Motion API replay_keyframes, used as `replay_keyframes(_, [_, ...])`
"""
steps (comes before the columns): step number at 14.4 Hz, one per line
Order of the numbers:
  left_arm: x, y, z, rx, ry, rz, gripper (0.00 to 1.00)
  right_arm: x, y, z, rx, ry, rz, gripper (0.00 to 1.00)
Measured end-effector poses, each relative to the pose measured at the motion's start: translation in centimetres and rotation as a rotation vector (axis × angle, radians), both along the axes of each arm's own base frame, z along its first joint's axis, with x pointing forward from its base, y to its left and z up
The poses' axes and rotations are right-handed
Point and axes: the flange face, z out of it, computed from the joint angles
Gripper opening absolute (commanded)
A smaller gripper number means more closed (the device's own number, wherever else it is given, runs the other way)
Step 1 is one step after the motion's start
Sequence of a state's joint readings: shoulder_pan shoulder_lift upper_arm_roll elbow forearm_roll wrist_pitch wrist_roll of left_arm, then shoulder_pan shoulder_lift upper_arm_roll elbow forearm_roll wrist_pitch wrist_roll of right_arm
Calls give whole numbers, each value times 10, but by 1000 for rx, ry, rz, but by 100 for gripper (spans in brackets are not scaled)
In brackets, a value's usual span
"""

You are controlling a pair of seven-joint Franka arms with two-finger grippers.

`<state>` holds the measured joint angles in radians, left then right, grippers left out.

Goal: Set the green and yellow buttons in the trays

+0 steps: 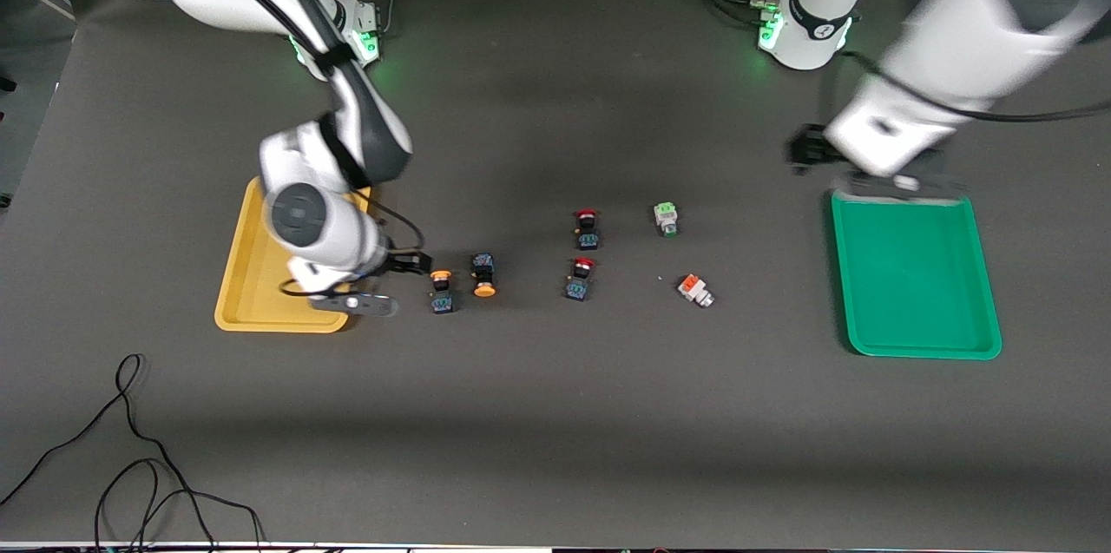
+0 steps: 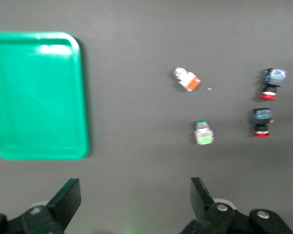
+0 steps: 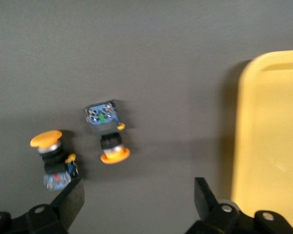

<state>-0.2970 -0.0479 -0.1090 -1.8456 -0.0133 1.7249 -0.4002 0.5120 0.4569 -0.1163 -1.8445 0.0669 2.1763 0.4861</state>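
Two yellow buttons (image 1: 441,291) (image 1: 483,273) lie side by side on the table near the yellow tray (image 1: 252,275). The green button (image 1: 667,219) lies mid-table, toward the green tray (image 1: 911,275). My right gripper (image 1: 386,282) is open and empty, low over the table between the yellow tray and the yellow buttons. The right wrist view shows both yellow buttons (image 3: 53,161) (image 3: 107,131), the tray (image 3: 268,136) and the gripper (image 3: 136,195). My left gripper (image 1: 811,152) is open and empty, over the table by the green tray's corner. The left wrist view shows the green button (image 2: 203,132), the green tray (image 2: 39,97) and the gripper (image 2: 134,195).
Two red-capped switches (image 1: 588,227) (image 1: 580,278) lie between the yellow buttons and the green button. An orange-capped white switch (image 1: 695,290) lies nearer the front camera than the green button. Black cables (image 1: 130,466) lie at the table's near corner on the right arm's end.
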Motion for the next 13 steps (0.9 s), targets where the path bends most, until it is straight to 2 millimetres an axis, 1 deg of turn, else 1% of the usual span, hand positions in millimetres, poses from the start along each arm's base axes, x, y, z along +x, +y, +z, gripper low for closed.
replay_keyframes(2, [-37,-58,-17,9,-24,26,100,-4,16,-37,-5,-20,8,100])
replay_keyframes(4, [-67,-100,-26,9,-47,38,100,-3,20,-63,-6,-38,13,99])
replay_keyframes(5, [-78,-115,-29,8,-54,39,100,-2,19,-72,-6,-46,13,95])
replay_keyframes(6, [-85,-123,-34,7,-61,37,100,-1,19,-78,-4,-56,12,94])
replay_keyframes(7, [-88,-126,-43,2,-67,35,100,-1,19,-83,-3,-64,13,94])
replay_keyframes(8, [-88,-125,-57,-7,-78,35,100,0,19,-87,-1,-71,13,94])
replay_keyframes(9, [-89,-123,-78,-20,-93,36,100,1,19,-90,1,-79,13,93])
replay_keyframes(10, [-91,-120,-104,-30,-102,37,100,2,19,-92,3,-86,13,72])
replay_keyframes(11, [-93,-116,-133,-33,-98,38,100,2,19,-94,4,-89,13,34])
replay_keyframes(12, [-95,-113,-161,-32,-84,39,100,2,19,-95,6,-95,13,9])
replay_keyframes(13, [-94,-112,-188,-33,-70,40,100,3,19,-95,6,-98,13,0])
